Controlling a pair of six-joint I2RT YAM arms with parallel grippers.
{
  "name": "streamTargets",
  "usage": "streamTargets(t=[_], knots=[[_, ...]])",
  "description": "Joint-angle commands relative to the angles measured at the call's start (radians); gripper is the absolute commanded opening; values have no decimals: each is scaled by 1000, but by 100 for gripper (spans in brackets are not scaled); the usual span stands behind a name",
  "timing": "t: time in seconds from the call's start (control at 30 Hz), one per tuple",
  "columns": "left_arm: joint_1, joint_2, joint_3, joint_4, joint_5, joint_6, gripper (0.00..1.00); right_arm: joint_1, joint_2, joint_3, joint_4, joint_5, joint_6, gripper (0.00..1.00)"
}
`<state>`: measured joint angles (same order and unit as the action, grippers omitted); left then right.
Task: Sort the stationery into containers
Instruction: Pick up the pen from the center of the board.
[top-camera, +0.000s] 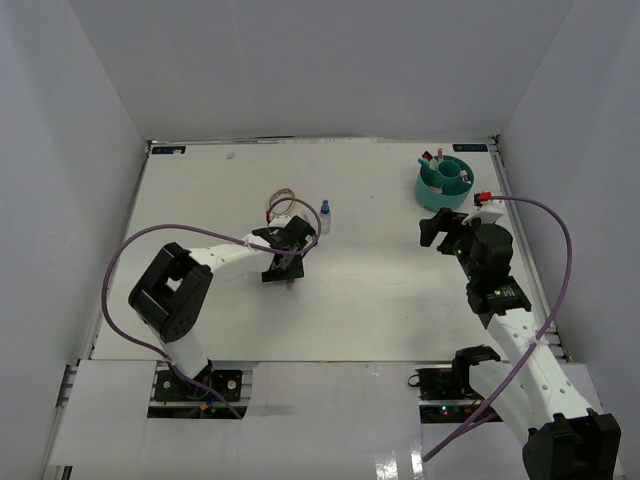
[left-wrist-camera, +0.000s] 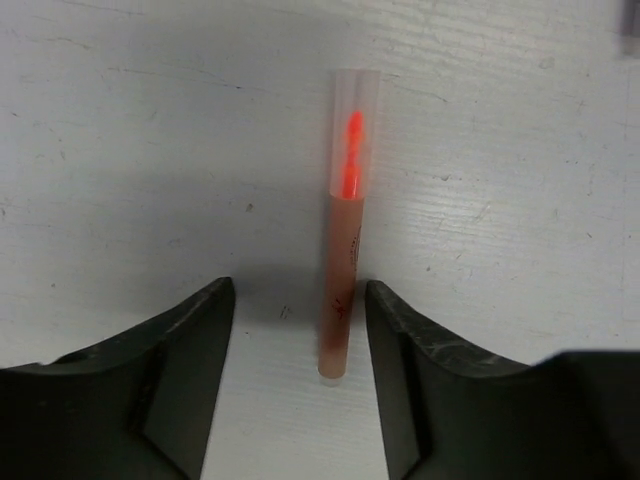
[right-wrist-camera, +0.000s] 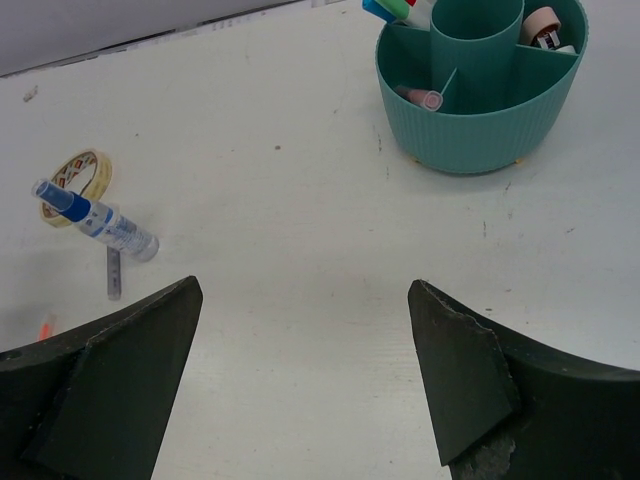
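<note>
A thin pinkish pen (left-wrist-camera: 340, 290) with a clear cap and a bright orange-red tip lies on the white table. My left gripper (left-wrist-camera: 300, 300) straddles its near end, open. The right finger is close against the pen and a gap shows on the left side. In the top view the left gripper (top-camera: 285, 262) is low over the table's middle. A small clear blue-capped bottle (right-wrist-camera: 100, 222) and a tan loop (right-wrist-camera: 78, 180) lie nearby. The teal organiser (right-wrist-camera: 480, 110) holds several pens. My right gripper (right-wrist-camera: 305, 340) hangs open and empty near the organiser (top-camera: 445, 185).
White walls enclose the table on three sides. The bottle (top-camera: 324, 215) stands just beyond the left gripper, with the tan loop (top-camera: 280, 200) to its left. A short grey stick (right-wrist-camera: 113, 272) lies near the bottle. A purple cable loops off each arm.
</note>
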<state>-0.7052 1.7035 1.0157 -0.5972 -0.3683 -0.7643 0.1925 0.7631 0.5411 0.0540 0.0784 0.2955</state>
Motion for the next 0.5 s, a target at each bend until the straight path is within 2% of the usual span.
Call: streamTargets(t=[0.0,0.23,0.37,0.47], knots=[[-4,27,14,-21,-47,-4,63,10,-16,-3,27,29,-13,90],[-2,41,11,-18,-55,0,40,15,-12,-1,27,24,-21,90],[-4,10,-12,0,-57,25,19,16,-7,5,29,-29,-32,90],[-8,-47,-38,56,-40,74,12,16,1,-3,52,-87,-45,90]])
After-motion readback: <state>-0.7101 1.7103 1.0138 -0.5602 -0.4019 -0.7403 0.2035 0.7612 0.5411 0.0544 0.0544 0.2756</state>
